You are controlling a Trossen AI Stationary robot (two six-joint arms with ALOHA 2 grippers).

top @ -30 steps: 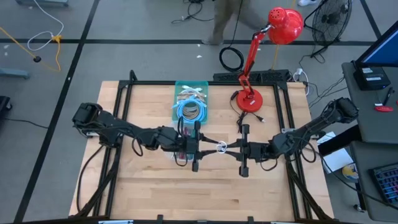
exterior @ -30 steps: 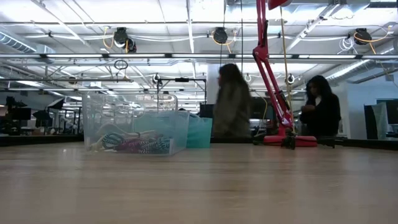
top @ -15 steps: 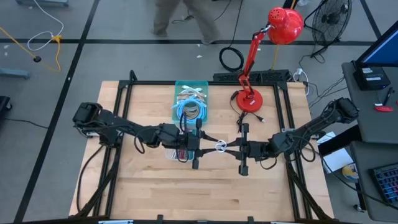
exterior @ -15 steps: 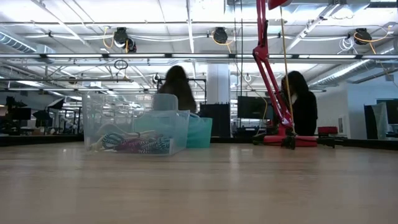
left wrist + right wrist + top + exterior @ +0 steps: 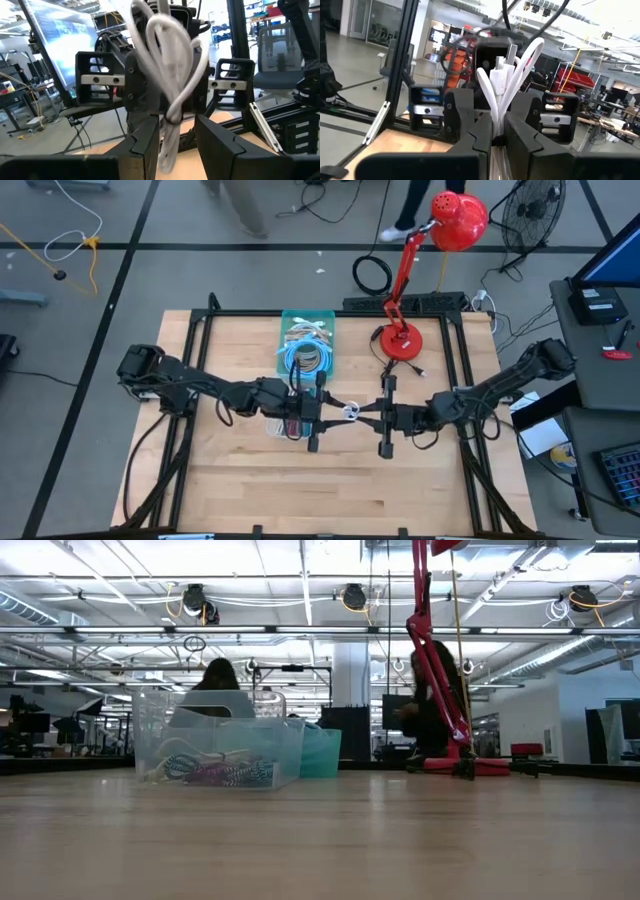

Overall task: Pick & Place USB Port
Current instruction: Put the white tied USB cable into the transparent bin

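Observation:
A white coiled USB cable [image 5: 350, 412] hangs in the air over the middle of the table, between my two grippers, which face each other. My right gripper [image 5: 364, 416] is shut on it; the right wrist view shows the loops [image 5: 510, 70] fanning out past its fingers. My left gripper [image 5: 330, 412] is open. In the left wrist view its fingers [image 5: 147, 142] stand on either side of the cable's hanging loop [image 5: 167, 145], and I cannot tell whether they touch it. Neither gripper shows in the low view. My right gripper pinches the bundled strands of the white cable [image 5: 496, 107] between its two fingers. The fingers come in level from the table's right side. The coil's loops stand out beyond the fingertips, lifted clear of the table.
A clear bin of coiled cables [image 5: 306, 358] stands below my left gripper, with a teal bin [image 5: 307, 323] behind it. A red desk lamp [image 5: 400, 340] stands at the far right. In the low view, people move in the room behind the clear bin [image 5: 215, 755].
My right gripper has moved a little toward the table's left edge, closer to my left gripper, carrying the white cable with it. People have walked across the room behind the table.

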